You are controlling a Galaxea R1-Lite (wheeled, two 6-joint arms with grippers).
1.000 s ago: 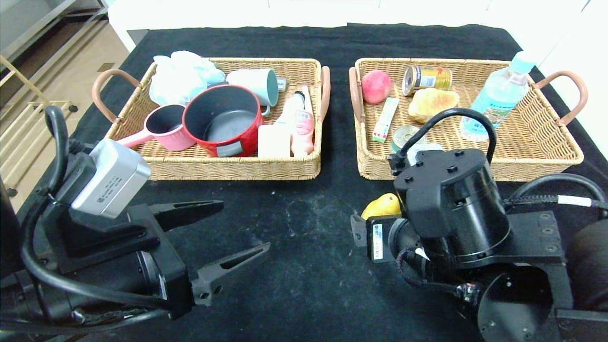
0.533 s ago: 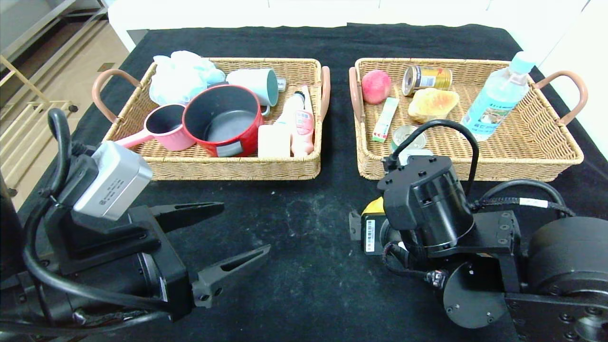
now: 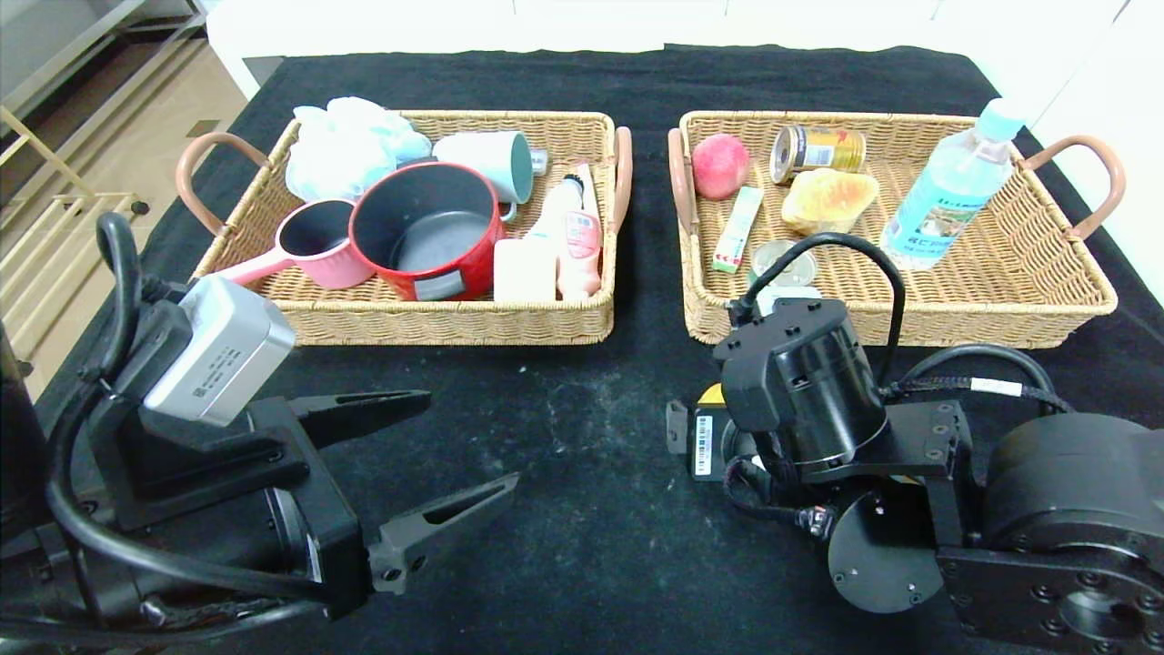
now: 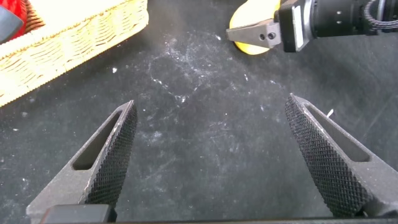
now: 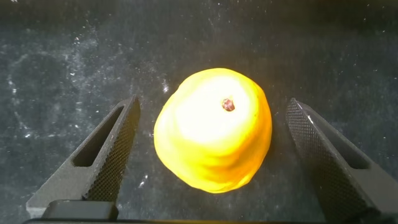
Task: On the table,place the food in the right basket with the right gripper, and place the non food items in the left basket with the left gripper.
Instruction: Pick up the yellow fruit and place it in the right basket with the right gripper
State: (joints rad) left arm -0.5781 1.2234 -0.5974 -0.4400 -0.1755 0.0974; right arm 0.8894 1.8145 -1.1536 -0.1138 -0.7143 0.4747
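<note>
Two wicker baskets stand on the black surface (image 3: 582, 546). The left basket (image 3: 455, 323) holds at least eight items. The right basket (image 3: 909, 323) holds six: one peach, two cans, one bread piece, one water bottle (image 3: 950, 191), one packet. One yellow pear (image 5: 214, 130) lies on the surface between the spread fingers of the right hand (image 5: 214, 155), untouched. The left hand (image 3: 418, 455) hovers wide open, holding nothing.
</note>
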